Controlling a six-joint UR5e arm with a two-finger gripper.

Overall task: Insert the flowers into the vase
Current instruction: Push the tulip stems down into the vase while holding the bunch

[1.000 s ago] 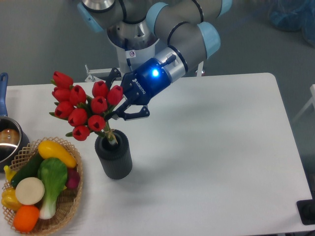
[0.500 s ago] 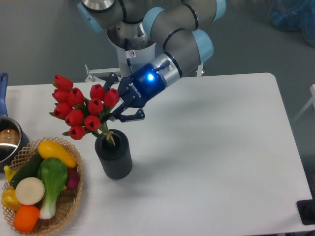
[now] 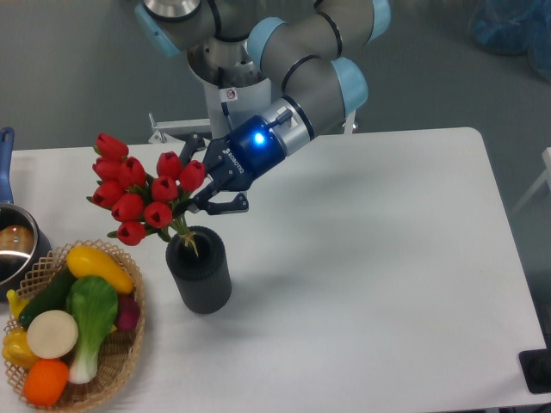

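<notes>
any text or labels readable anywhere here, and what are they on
"ROBOTIQ": white lettering along the dark body of the gripper, small and only just legible.
Small round red-and-white sticker on the robot's base column: too small to read.
No text shows on the vase, the flowers, the basket or the pot.

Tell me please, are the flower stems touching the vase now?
Touching. The fixed camera shows the stems of the flowers going down into the mouth of the vase and meeting its inner rim, while the end effector holds the bunch just above.
</notes>
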